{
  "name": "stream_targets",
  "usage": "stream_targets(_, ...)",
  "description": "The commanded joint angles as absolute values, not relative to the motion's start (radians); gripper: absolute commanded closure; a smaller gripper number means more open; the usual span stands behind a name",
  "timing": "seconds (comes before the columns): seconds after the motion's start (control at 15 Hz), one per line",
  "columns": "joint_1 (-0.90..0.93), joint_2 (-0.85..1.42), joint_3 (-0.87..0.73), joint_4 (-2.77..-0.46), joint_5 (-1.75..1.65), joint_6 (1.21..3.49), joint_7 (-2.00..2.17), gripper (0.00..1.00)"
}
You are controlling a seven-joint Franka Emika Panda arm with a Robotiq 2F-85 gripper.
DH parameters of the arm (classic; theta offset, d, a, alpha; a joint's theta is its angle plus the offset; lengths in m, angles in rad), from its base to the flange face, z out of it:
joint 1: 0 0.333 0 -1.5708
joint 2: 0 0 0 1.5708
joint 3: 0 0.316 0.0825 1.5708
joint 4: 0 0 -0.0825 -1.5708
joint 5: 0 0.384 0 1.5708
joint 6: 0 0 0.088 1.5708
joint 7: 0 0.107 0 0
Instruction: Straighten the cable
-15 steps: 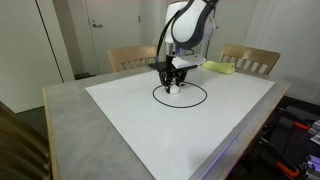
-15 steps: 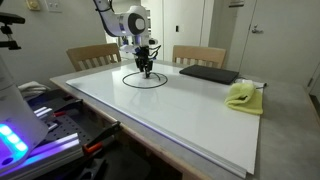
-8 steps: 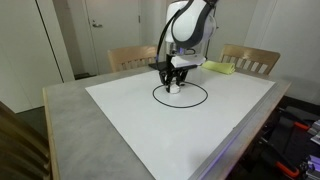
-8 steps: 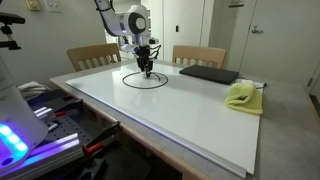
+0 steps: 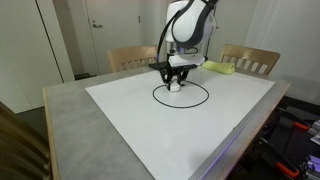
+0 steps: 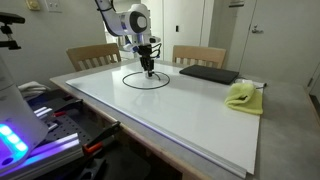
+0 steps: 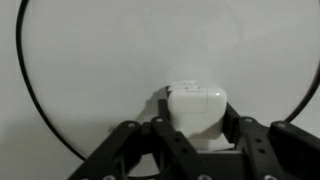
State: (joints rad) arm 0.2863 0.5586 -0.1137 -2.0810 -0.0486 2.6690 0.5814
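On white mat (image 5: 130, 125), 1 black cable lying in a loop, a white block (image 7: 195, 108) pinched between gripper (image 7: 195, 128) fingers; dragged slightly sideways over 1 second, loop barely shifting.

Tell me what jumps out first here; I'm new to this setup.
A black cable lies in a big loop on the white sheet covering the table. At its edge nearest the chairs the gripper clamps a white block; a yellow cloth lies at the sheet's edge.
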Motion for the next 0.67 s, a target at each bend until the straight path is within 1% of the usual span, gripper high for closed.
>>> stream_targets(0.0,0.322,0.560,-0.167,-2.064,-0.063,2.654,0.680,0.74)
stream_targets(0.33,0.357,0.565,-0.248,-2.060,-0.074,2.672,0.937,0.74)
stream_targets(0.47,0.334,0.556,-0.258,-2.075,-0.056,2.687,1.024,0.74)
stream_targets(0.6,0.280,0.532,-0.230,-2.100,-0.002,2.695,1.063,0.74)
